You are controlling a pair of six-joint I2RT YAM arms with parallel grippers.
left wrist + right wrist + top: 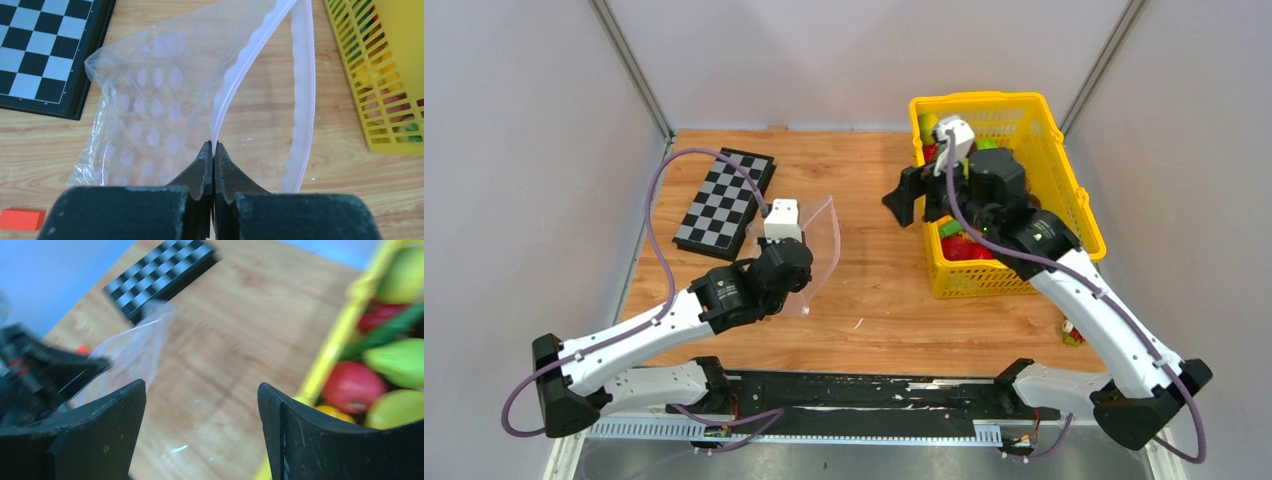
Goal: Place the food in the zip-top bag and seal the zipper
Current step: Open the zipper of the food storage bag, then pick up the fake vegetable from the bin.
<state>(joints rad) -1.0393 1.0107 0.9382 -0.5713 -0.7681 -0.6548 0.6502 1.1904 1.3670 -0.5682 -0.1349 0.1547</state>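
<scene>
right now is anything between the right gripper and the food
No: the left wall of the yellow basket stands lower than the open right gripper, with a clear way over it to the food inside. The gripper hangs outside that wall.

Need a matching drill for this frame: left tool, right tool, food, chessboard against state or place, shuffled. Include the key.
Column 1
1. left tool
2. right tool
3. food
4. chessboard

Column 2
A. in the yellow basket
B. open, holding nothing
C. lying flat at the far left of the table
D. shut on the zip-top bag at its zipper

Pairs: 1-D, 2-B, 3-A, 4-C
</scene>
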